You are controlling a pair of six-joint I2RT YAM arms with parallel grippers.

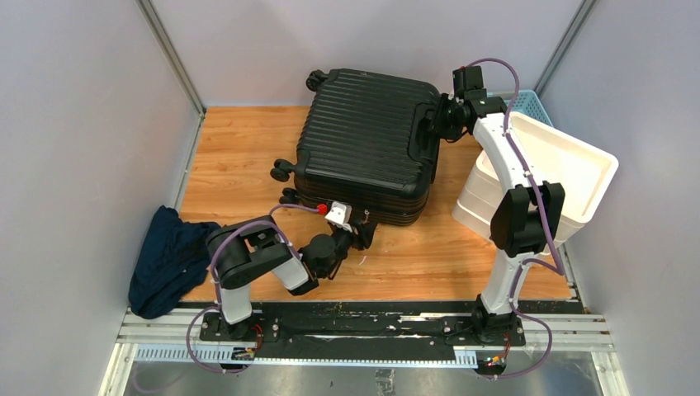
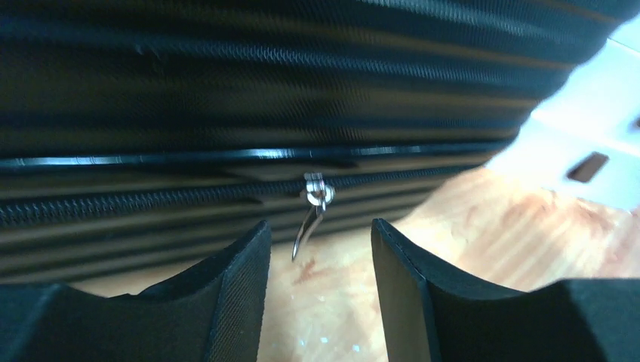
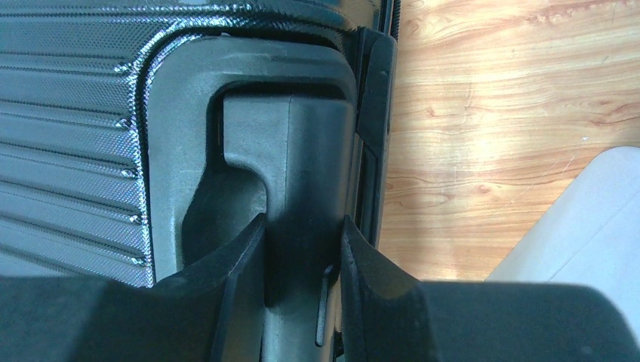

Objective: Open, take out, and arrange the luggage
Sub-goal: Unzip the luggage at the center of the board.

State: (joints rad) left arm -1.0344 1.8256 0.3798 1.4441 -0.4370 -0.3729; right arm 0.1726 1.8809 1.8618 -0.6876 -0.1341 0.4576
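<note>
- Black rail [image 1: 355,318] along the near edge of the counter [image 1: 239,148], both arm bases bolted to it side by side.
- Dark blue cloth [image 1: 169,260] crumpled at the near left, draped over the counter's left edge, close beside the left arm.
- Left tool [image 1: 365,234] low over the wood, just beside the near side wall of the luggage [image 1: 363,132] and pointed at it.
- Fingers [image 2: 234,286] apart; silver zipper pull [image 2: 311,215] dangling from the zip line in the gap between them, touching neither pad.
- Luggage flat at the middle of the counter toward the far side: ribbed shell up, halves together, small wheels [image 1: 281,172] along the left end.
- Right tool [image 1: 435,124] reaching across from the right to the luggage's far right corner.
- Clamped there on the recessed black handle [image 3: 309,173], one finger [image 3: 241,271] on each side of the bar.
- White open-topped plastic bin [image 1: 607,165] at the right edge, under the right arm's elbow.
- Light-blue mesh basket [image 1: 532,103] behind the bin in the far right corner, mostly hidden.
</note>
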